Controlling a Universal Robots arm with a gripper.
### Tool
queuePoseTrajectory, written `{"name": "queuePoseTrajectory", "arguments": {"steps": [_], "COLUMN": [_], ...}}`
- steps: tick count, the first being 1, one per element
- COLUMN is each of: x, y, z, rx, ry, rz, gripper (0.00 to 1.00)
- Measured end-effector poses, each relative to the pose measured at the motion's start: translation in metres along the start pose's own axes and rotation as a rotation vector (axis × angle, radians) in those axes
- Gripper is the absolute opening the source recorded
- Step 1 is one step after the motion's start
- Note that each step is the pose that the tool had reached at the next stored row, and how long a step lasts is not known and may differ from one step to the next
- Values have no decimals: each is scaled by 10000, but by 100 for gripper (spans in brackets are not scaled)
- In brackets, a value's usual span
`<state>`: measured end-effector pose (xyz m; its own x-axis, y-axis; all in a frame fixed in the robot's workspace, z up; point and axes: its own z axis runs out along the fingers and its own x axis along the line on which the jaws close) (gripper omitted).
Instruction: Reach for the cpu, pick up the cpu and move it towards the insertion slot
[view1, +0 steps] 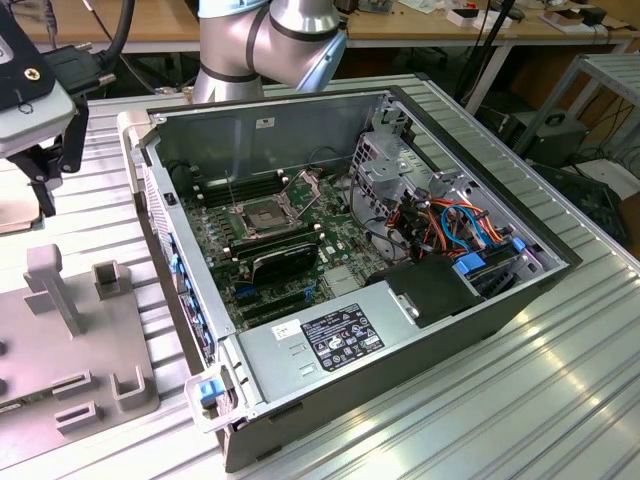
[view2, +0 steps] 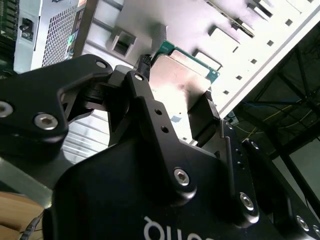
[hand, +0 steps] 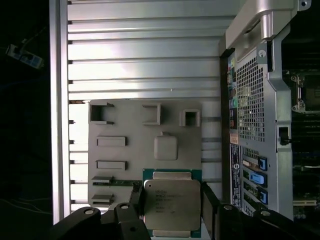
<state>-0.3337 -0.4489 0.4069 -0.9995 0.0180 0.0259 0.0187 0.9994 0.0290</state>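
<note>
The cpu (hand: 171, 202), a pale silvery square chip on a green edge, sits between my black fingers (hand: 135, 197) in both wrist views, raised above the grey fixture plate (hand: 125, 160). My gripper (hand: 171, 206) is shut on it, one finger on each of two opposite edges (view2: 145, 65). In the exterior view the gripper (view1: 40, 195) hangs at the far left, outside the open computer case (view1: 470, 320). The insertion slot (view1: 262, 218), a metal-framed square socket with a dark centre and a raised wire lever, lies on the motherboard inside the case, well to the exterior view's right of the gripper.
The grey fixture plate (view1: 60, 370) carries upright blocks and small recesses. The case's left wall (view1: 160, 250) stands between the gripper and the motherboard. A black expansion card (view1: 285, 262), a drive cage (view1: 390, 170) and bundled cables (view1: 450, 225) crowd the case. Ribbed aluminium table (view1: 480, 420) surrounds it.
</note>
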Motion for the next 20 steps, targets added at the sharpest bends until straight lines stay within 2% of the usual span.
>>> {"name": "queuePoseTrajectory", "arguments": {"steps": [20], "x": [-249], "y": [5], "z": [-7], "rx": [1], "ry": [1], "rz": [0], "gripper": [55]}}
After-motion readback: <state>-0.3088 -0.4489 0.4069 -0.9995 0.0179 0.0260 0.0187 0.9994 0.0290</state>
